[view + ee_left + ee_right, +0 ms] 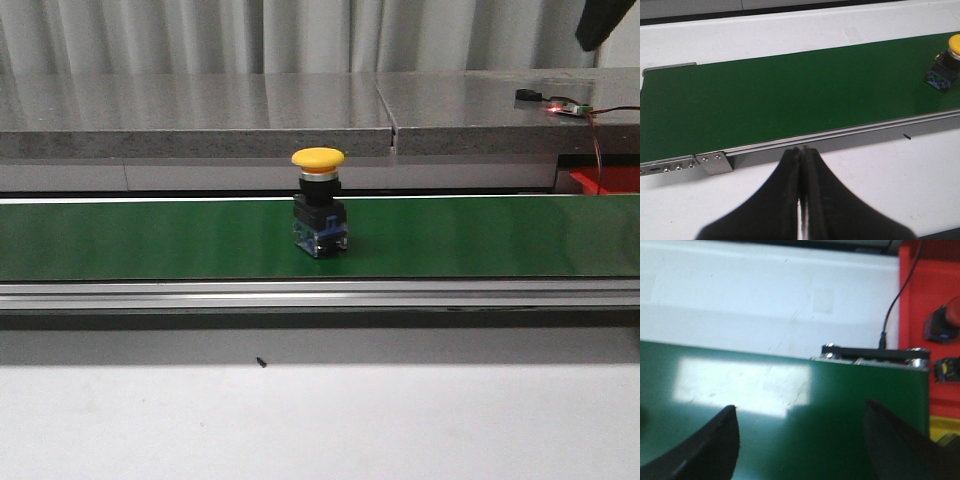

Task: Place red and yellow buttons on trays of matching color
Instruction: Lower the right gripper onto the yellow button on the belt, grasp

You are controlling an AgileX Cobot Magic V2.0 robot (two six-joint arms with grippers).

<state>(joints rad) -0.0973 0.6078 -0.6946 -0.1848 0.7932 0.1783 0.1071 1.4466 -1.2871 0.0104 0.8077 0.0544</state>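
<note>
Yellow button (318, 215): upright on green belt (150, 240), about mid-length in the front view, about midway across its width. Domed yellow cap on a metal collar, black body, clear-and-blue block at the base. Untouched, nothing beside it.

Handling, by judgement: rigid plastic and metal, light, top-heavy on a small base, likely to tip if nudged sideways. Cap smooth and rounded, a poor hold. Best taken across the flat sides of the black body below the collar.

Red tray (927, 295): partly seen in the right wrist view, past the belt's right end, with at least one red-capped button (945, 322) inside. Yellow patch (945, 425) next to it at the picture's edge; whether a tray, cannot tell.

Left pincer (803, 150): closed, fingers pressed together, empty, over the white tabletop (890, 185) on the near side of the belt, well left of the button.

Right pincer (800, 435): open wide, empty, above the belt near its right end.
</note>
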